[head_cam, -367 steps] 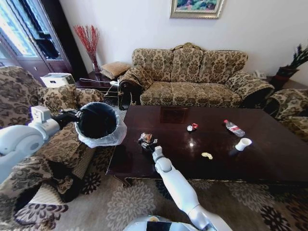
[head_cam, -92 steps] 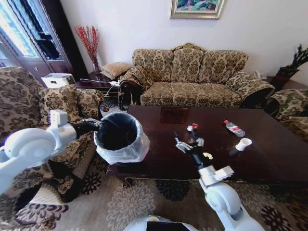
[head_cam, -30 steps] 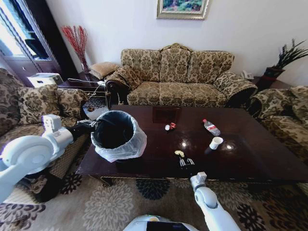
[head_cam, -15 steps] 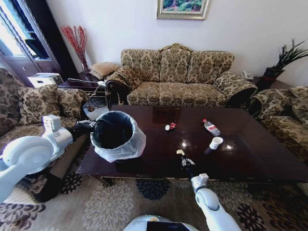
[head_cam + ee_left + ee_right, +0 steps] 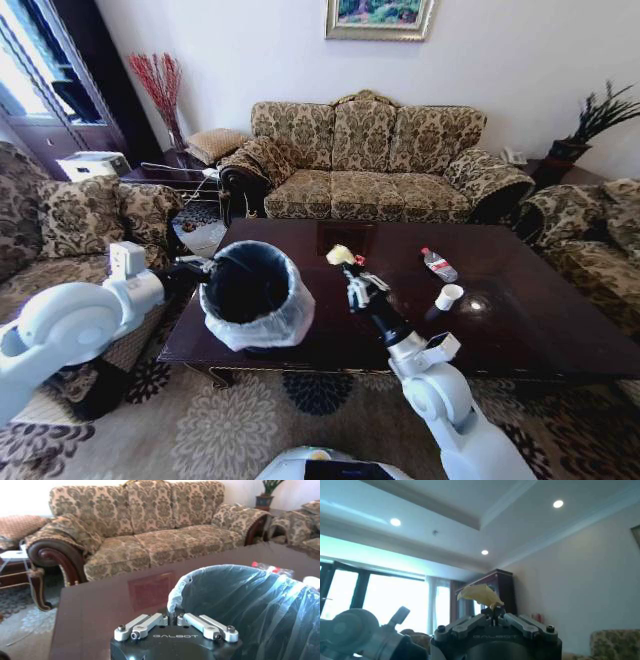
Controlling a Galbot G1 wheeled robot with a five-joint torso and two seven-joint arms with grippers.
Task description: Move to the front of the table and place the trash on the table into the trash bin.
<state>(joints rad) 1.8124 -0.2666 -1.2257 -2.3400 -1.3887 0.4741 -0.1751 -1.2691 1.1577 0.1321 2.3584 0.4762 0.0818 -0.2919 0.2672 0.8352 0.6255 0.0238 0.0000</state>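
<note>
Right tool: we see our right tool (image 5: 347,268) lifted above the table, near the middle of the frame, pinched shut on the yellowish scrap (image 5: 338,254).
Yellowish scrap: it sticks up from the tool tips (image 5: 480,593), just right of the trash bin.
Left tool: our left tool (image 5: 173,618) is clamped on the trash bin rim, at the left of the frame.
Trash bin: the trash bin (image 5: 255,296) hangs over the left end of the table, its white bag (image 5: 280,603) folded over the rim.
Table: the table (image 5: 520,330) is dark and shiny.
Other trash: a bottle (image 5: 437,264), a paper cup (image 5: 446,296) and a red-white wrapper (image 5: 359,261) lie on the table, right of the bin.
</note>
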